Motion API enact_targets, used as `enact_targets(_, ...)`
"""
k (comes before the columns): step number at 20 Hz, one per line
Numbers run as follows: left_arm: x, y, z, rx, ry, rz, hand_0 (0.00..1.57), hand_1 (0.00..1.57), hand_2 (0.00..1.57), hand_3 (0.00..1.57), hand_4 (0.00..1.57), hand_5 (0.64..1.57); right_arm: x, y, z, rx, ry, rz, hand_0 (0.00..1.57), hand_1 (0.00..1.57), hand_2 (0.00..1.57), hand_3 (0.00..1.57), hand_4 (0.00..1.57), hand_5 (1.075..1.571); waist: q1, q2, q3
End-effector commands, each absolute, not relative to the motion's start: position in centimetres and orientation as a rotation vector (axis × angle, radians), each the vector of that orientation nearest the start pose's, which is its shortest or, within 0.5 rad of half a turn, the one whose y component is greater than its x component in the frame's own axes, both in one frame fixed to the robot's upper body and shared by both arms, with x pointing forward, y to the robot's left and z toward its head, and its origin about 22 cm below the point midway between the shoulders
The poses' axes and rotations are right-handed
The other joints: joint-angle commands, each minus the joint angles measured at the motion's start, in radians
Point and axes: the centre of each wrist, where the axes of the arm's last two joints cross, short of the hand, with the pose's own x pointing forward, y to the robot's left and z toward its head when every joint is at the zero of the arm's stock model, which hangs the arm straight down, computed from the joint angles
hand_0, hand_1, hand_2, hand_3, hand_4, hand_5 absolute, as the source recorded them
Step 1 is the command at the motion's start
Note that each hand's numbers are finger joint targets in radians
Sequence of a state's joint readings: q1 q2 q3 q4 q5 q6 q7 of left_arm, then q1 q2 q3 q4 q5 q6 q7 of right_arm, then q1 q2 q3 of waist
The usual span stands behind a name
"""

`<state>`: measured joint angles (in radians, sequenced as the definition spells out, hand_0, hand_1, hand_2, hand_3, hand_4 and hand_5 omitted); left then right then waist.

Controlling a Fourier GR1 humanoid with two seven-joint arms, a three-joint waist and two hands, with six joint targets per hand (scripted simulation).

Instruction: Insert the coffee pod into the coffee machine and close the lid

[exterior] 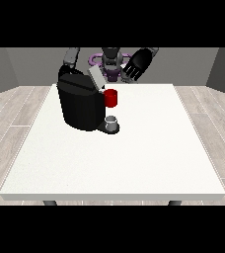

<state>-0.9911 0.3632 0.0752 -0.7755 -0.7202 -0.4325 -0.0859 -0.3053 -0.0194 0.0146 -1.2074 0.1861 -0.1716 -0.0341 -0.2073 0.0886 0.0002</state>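
Front view: hand at the view's right (140, 61) spread, holding nothing; below-left of it, lid (95, 77) raised, red pod holder (111, 98) exposed; pod unseen, other hand hidden, closing remains

A large white surface (134, 163) fills the middle of the view, narrower at its far edge and wider toward the camera, with a thin pale front edge. 2 dark legs show beneath that front edge, 1 near the left (49, 202) and 1 near the right (174, 202). The floor (16, 123) is laid in long light grey-brown planks with visible seams, showing on both sides of the surface. Behind stands a plain grey wall (30, 64), darker at the far left and far right where side walls (223, 69) angle in. The light is even and soft, and the surface top reads bright.
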Motion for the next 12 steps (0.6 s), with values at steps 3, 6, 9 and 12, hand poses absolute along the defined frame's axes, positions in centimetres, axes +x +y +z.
enact_targets(3, 45.2, 26.6, 23.1, 0.562, -1.482, -1.080, 1.26, 1.26, 1.29, 1.27, 0.49, 1.571, 31.8, -19.9, 1.3, -0.189, -1.622, 0.182, 0.00, 0.00, 0.00, 0.00, 0.00, 1.571, -0.079, 0.053, -0.0001)
enact_targets(6, 45.2, 26.0, 25.6, 0.630, -1.509, -1.121, 1.16, 1.16, 1.25, 1.27, 0.48, 1.571, 33.1, -20.8, 2.9, -0.227, -1.665, 0.195, 0.00, 0.00, 0.00, 0.00, 0.00, 1.571, -0.080, 0.104, 0.0000)
enact_targets(9, 45.4, 26.4, 25.1, 0.597, -1.502, -1.100, 1.25, 1.25, 1.30, 1.25, 0.48, 1.571, 32.9, -18.8, 3.2, -0.205, -1.663, 0.141, 0.00, 0.00, 0.00, 0.00, 0.27, 1.571, -0.075, 0.115, -0.0001)
enact_targets(12, 45.5, 26.6, 25.1, 0.598, -1.522, -1.077, 1.24, 1.24, 1.29, 1.25, 0.48, 1.571, 32.9, -20.1, 3.3, -0.217, -1.672, 0.136, 0.00, 0.00, 0.00, 0.00, 0.19, 1.571, -0.088, 0.131, -0.0001)
